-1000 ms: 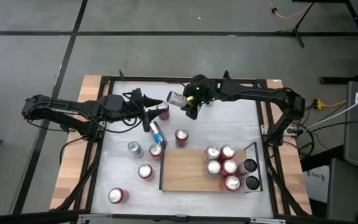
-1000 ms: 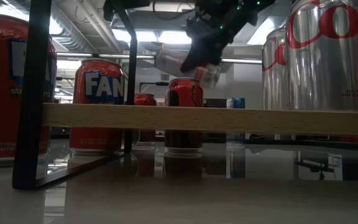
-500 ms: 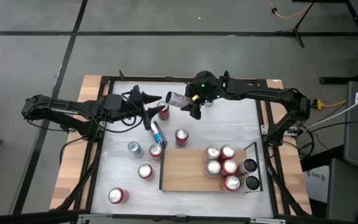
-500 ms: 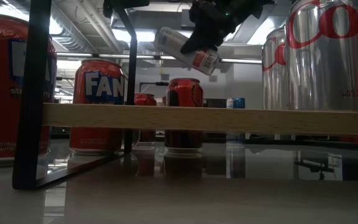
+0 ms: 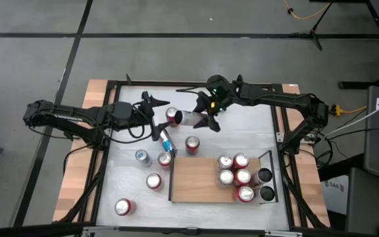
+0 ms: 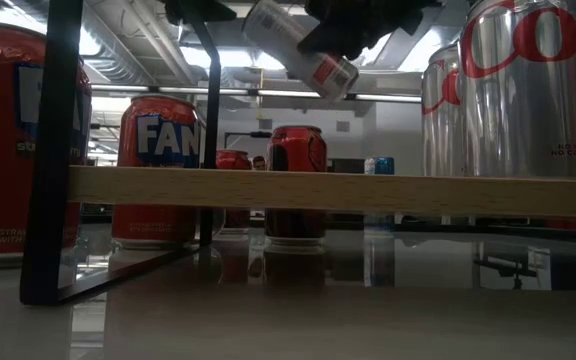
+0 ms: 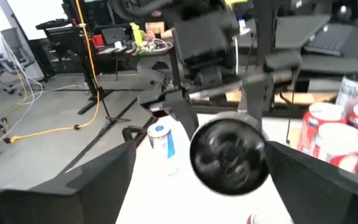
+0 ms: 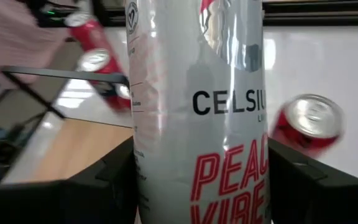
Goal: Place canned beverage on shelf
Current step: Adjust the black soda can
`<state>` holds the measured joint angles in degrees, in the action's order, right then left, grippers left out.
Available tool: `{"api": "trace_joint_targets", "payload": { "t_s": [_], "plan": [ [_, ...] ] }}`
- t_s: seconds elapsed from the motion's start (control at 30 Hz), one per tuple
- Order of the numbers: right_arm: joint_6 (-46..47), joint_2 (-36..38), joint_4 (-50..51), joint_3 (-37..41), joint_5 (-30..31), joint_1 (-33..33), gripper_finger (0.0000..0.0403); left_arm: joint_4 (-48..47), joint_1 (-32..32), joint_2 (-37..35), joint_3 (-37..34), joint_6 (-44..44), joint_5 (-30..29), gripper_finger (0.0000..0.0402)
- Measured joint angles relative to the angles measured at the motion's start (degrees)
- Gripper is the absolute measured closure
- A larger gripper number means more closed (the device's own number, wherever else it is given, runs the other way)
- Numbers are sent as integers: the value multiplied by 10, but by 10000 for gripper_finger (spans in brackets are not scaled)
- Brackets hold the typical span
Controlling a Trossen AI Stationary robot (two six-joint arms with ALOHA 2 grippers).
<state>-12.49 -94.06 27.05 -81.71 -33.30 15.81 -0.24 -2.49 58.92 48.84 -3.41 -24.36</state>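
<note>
White table (image 5: 242, 135) on a grey floor. The right claw (image 5: 202, 118) clamps a tilted slim can (image 5: 191, 119) above it. The shelf (image 5: 193, 180) lies nearer than that claw, red and silver cans (image 5: 225, 161) at its end. The left claw (image 5: 151, 113) gapes empty beside it.

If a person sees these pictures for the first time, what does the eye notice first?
Probably the tall silver can, held tilted in the air by the right tool above the table's far half. Next, the open left tool just beside it, and the red cans clustered at the shelf's right end.
</note>
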Motion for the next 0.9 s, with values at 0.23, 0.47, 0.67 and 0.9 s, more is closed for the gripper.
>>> {"api": "trace_joint_targets", "payload": {
  "t_s": [0.23, 0.47, 0.67, 0.9],
  "plan": [
    [34, 0, 1, 0, -81, 0, 155, 2, -13, 2, 0, 1, 20, 23],
    [63, 0, 8, 0, -108, 0, 155, 23, -13, 35, 0, 2, 54, 23],
    [58, -1, 29, 0, -116, -1, 155, 60, -13, 63, 0, -2, 73, 23],
    [33, -1, 79, 0, -106, 0, 155, 74, -13, 62, 0, -2, 74, 23]
  ]
}}
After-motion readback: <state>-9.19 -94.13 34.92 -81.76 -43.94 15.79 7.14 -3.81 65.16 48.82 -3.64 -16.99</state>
